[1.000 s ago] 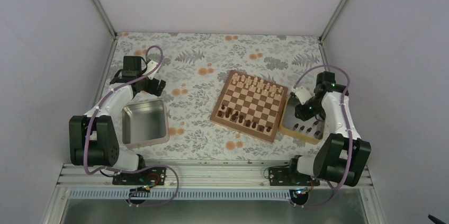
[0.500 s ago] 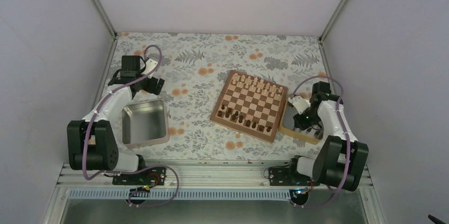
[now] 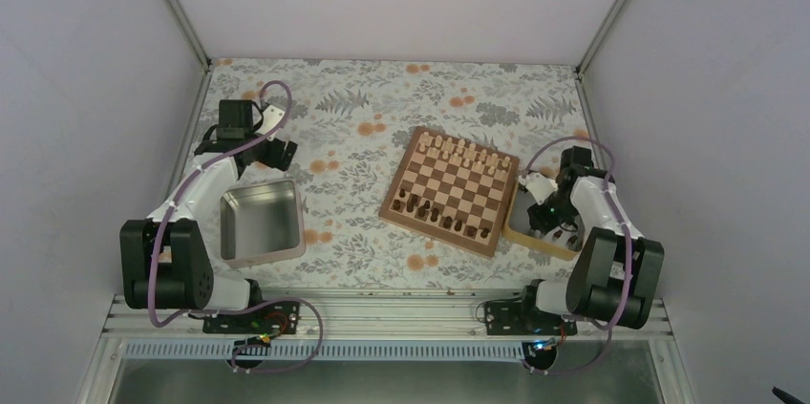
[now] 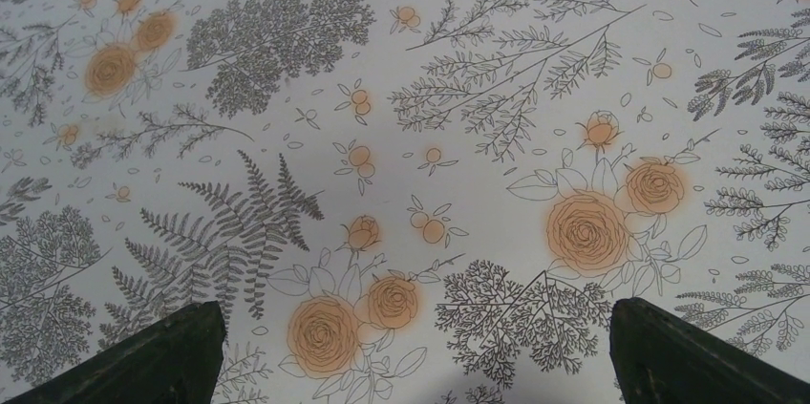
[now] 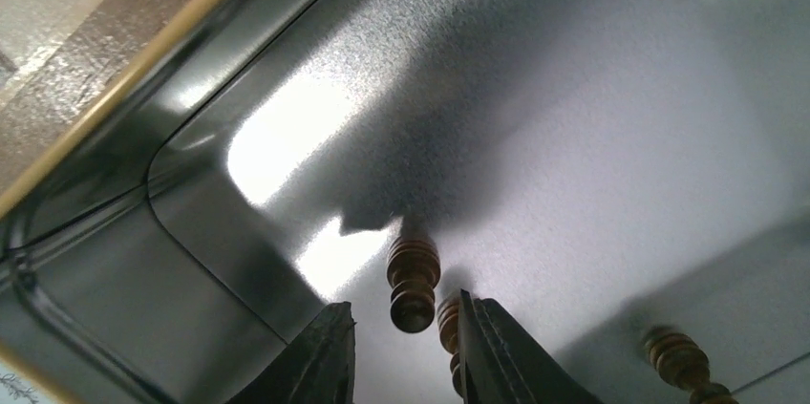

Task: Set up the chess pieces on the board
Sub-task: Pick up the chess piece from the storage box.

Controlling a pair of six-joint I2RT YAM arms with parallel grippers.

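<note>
The board (image 3: pixel 460 190) lies tilted at mid-table, with dark chess pieces (image 3: pixel 427 212) along its near edge and cream ones (image 3: pixel 458 148) along its far edge. My right gripper (image 3: pixel 550 217) is down inside a gold-rimmed tray (image 3: pixel 519 229) to the right of the board. In the right wrist view this gripper (image 5: pixel 402 304) is open, and one upright dark piece (image 5: pixel 413 268) stands between the jaws without touching them. A second dark piece (image 5: pixel 448 321) sits half hidden behind the right finger, and a third (image 5: pixel 676 354) stands further right. My left gripper (image 4: pixel 411 307) is open over bare tablecloth.
An empty grey metal tin (image 3: pixel 260 223) stands near the left arm. The tray's rounded wall (image 5: pixel 191 203) rises close to the left of my right fingers. A floral cloth (image 3: pixel 353 127) covers the table. White walls close off the back and both sides.
My right arm has dropped towards the near side and into the tray, and its jaws have widened. The left arm has barely shifted.
</note>
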